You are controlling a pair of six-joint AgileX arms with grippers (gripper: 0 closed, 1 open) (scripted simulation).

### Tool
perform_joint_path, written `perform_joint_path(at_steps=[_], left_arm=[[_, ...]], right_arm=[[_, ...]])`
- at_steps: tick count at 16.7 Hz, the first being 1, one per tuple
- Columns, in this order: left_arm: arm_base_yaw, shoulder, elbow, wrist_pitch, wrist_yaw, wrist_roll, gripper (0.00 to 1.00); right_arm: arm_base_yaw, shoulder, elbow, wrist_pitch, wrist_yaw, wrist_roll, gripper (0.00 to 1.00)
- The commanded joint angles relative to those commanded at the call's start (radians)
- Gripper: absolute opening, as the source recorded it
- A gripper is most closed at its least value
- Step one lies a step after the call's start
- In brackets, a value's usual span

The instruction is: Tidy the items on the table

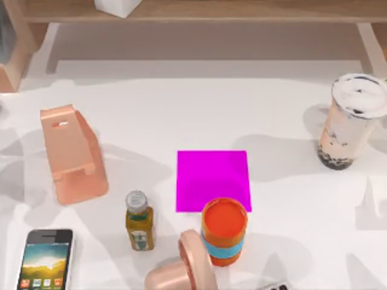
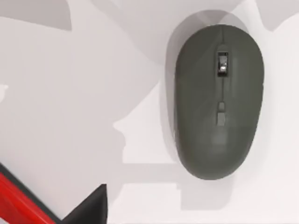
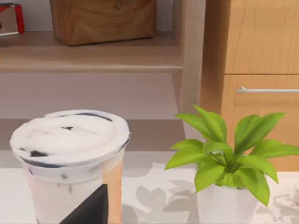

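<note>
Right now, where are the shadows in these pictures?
Top view: grey shadows spread across the table, one beside the bubble tea. Left wrist view: a pale shadow edges the mouse. Right wrist view: leaf shadows lie by the potted plant.

white table (image 1: 181, 109) | upper left: pink stand (image 1: 72, 157) | lower left: smartphone (image 1: 46, 260) | centre: magenta mat (image 1: 211, 172), bottle (image 1: 139, 222), orange cup (image 1: 224, 231) | upper right: bubble tea (image 1: 352, 121)
</note>
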Motion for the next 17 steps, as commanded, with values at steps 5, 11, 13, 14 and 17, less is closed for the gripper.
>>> perform_joint_path(at_steps=[5, 11, 13, 14, 17], left_arm=[[-0.004, 0.004, -0.018, 0.019, 0.000, -0.002, 1.00], [-0.001, 0.080, -0.155, 0.242, 0.001, 0.001, 1.00], [0.000, 0.100, -0.194, 0.299, 0.001, 0.002, 1.00], [0.001, 0.106, -0.205, 0.312, 0.001, 0.002, 1.00], [0.001, 0.107, -0.208, 0.315, 0.001, 0.002, 1.00]], right_arm=[[0.000, 0.000, 0.000, 0.000, 0.000, 0.000, 1.00], [0.000, 0.000, 0.000, 0.000, 0.000, 0.000, 1.00], [0.000, 0.000, 0.000, 0.000, 0.000, 0.000, 1.00], [0.000, 0.000, 0.000, 0.000, 0.000, 0.000, 1.00], [0.000, 0.000, 0.000, 0.000, 0.000, 0.000, 1.00]])
